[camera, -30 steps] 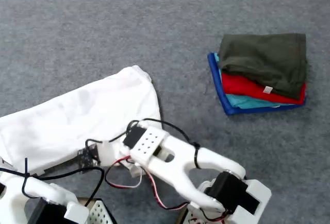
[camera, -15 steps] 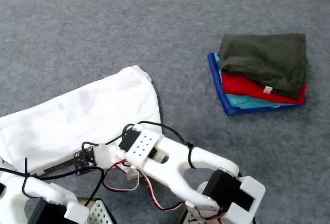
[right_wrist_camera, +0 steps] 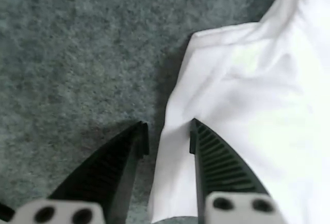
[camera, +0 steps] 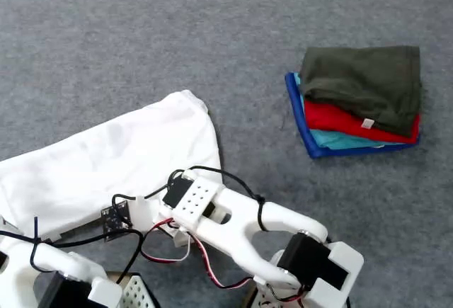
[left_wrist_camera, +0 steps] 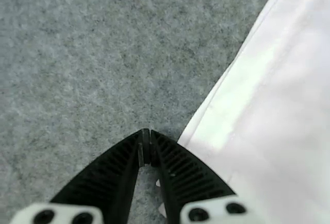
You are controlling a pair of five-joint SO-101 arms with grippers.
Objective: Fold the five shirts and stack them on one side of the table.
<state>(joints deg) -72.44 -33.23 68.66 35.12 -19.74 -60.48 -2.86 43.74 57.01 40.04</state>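
Note:
A white shirt (camera: 113, 159) lies spread flat at the near left of the grey table. My right arm (camera: 226, 212) stretches from the near edge over the shirt's near hem. In the right wrist view my right gripper (right_wrist_camera: 167, 128) is open, with the white shirt (right_wrist_camera: 258, 95) and its hem lying between the two fingers. My left gripper (left_wrist_camera: 146, 136) is shut, its tips pressed together on the carpet just beside the edge of the white shirt (left_wrist_camera: 278, 105). The left arm (camera: 49, 262) sits at the near left corner.
A stack of folded shirts (camera: 357, 99) rests at the right: dark green on top, then red, teal and blue. The grey table (camera: 233, 46) lies bare across the middle and far side. Loose cables (camera: 170, 255) hang around the arms near the front edge.
My right arm has shifted a little to the left along the shirt's near hem. The shirt, the stack and the left arm have kept still.

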